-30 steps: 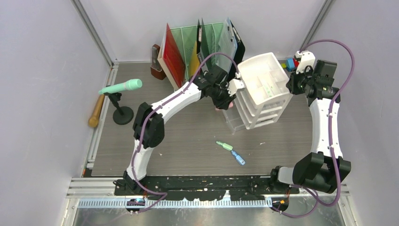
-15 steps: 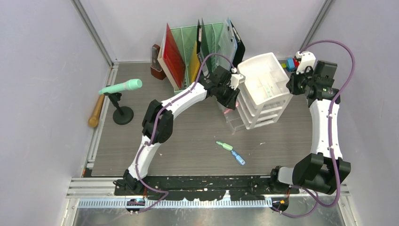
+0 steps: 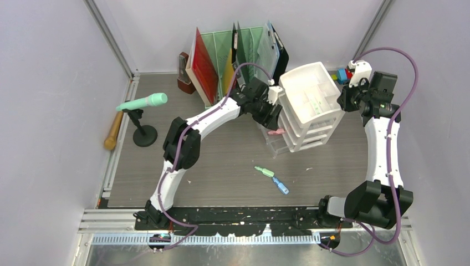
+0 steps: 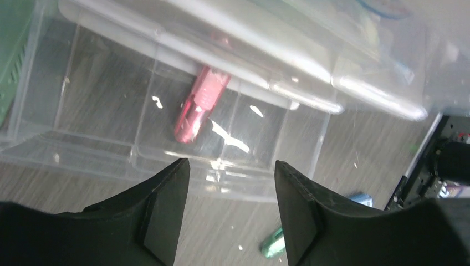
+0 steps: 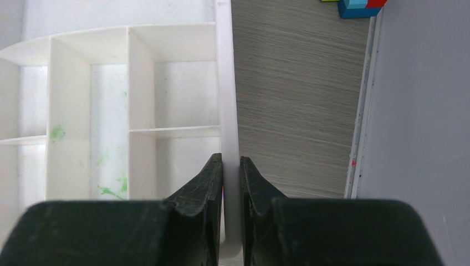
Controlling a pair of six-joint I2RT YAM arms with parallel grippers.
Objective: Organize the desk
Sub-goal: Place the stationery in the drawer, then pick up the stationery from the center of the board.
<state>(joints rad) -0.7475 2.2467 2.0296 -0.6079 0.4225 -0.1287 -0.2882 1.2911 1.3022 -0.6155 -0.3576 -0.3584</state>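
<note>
My left hand [image 4: 230, 169] hangs spread wide and holds nothing, just above the front of a pulled-out clear drawer [image 4: 77, 160]. Ahead of my fingers a pink pen [image 4: 200, 105] lies inside it, loose as far as the glare lets me judge. My right hand [image 5: 230, 160] pinches the side wall of the white tray [image 5: 227, 83]. The desk [image 5: 294, 100] spreads beneath both hands. A green pen [image 3: 264, 171] and a blue pen [image 3: 280, 185] lie on it behind my left hand.

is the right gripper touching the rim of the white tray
Touching. The right wrist view shows the right gripper shut on the rim of the white tray, a finger pressed against each side.
</note>
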